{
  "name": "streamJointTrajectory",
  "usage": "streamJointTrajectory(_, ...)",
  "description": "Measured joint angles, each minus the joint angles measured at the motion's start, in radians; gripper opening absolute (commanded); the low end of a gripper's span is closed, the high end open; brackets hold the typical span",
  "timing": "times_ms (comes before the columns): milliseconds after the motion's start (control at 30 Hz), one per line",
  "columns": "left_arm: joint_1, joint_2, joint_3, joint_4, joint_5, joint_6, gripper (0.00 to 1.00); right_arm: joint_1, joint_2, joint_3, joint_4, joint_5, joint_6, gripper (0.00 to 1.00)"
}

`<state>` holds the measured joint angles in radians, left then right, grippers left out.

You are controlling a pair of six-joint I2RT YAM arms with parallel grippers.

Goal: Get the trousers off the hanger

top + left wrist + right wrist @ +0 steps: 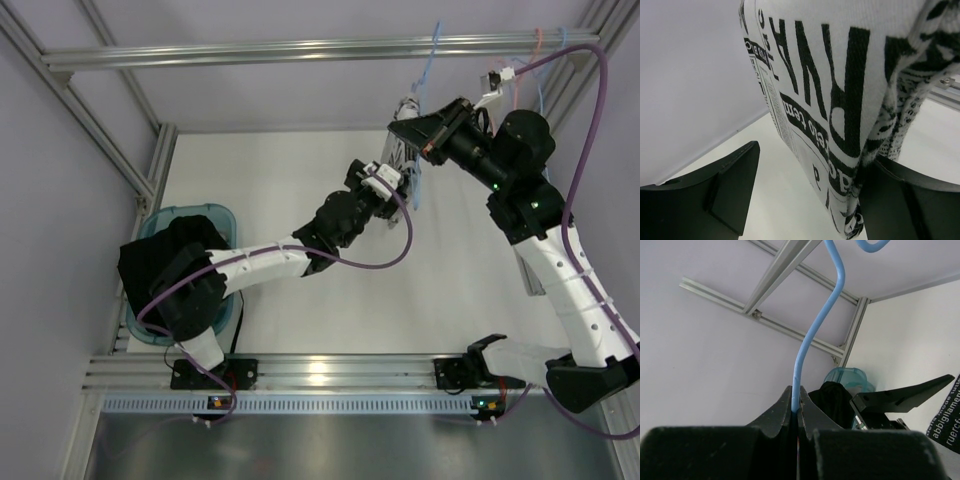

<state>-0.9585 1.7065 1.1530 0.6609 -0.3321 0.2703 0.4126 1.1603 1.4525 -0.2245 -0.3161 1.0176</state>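
Observation:
The trousers, white-grey cloth with black lettering, hang from the light blue wire hanger at the back right. In the left wrist view the trousers hang down between my open fingers, against the right finger and apart from the left one. My left gripper is open around the cloth's lower edge. My right gripper is shut on the hanger; in the right wrist view the blue wire rises from between the closed jaws of the right gripper.
A teal bin with a plain black cloth bundle stands at the left; it also shows in the right wrist view. Aluminium frame rails run overhead. More hangers hang at the back right.

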Motion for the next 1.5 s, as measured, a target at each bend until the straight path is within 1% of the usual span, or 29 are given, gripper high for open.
streamJointTrajectory(267, 0.001, 0.019, 0.022, 0.004, -0.010, -0.024, 0.79, 0.000, 0.000, 0.000, 0.000, -0.003, 0.005, 0.00)
streamJointTrajectory(433, 0.001, 0.019, 0.019, 0.006, -0.005, -0.037, 0.83, 0.000, 0.000, -0.001, 0.001, -0.003, 0.004, 0.00)
streamJointTrajectory(500, 0.001, 0.014, 0.005, 0.012, 0.000, -0.037, 0.85, 0.000, 0.000, -0.006, 0.012, -0.003, 0.004, 0.00)
streamJointTrajectory(700, 0.002, -0.023, -0.061, 0.012, 0.005, -0.038, 0.85, 0.000, 0.000, -0.006, 0.017, -0.005, 0.004, 0.00)
streamJointTrajectory(900, 0.002, -0.030, -0.064, 0.013, 0.006, -0.041, 0.85, 0.000, 0.000, -0.006, 0.018, -0.010, 0.004, 0.00)
streamJointTrajectory(1033, 0.002, -0.022, -0.040, 0.013, 0.001, -0.041, 0.83, 0.000, 0.000, -0.006, 0.018, -0.012, 0.004, 0.00)
streamJointTrajectory(1100, 0.002, -0.012, -0.018, 0.014, -0.003, -0.041, 0.78, 0.000, 0.000, -0.006, 0.018, -0.014, 0.004, 0.00)
streamJointTrajectory(1233, 0.008, -0.007, -0.007, 0.014, -0.006, -0.040, 0.73, 0.000, 0.000, -0.006, 0.018, -0.016, 0.004, 0.00)
streamJointTrajectory(1500, 0.024, 0.005, -0.006, 0.014, -0.020, -0.035, 0.71, 0.000, -0.003, -0.027, 0.030, -0.018, 0.004, 0.00)
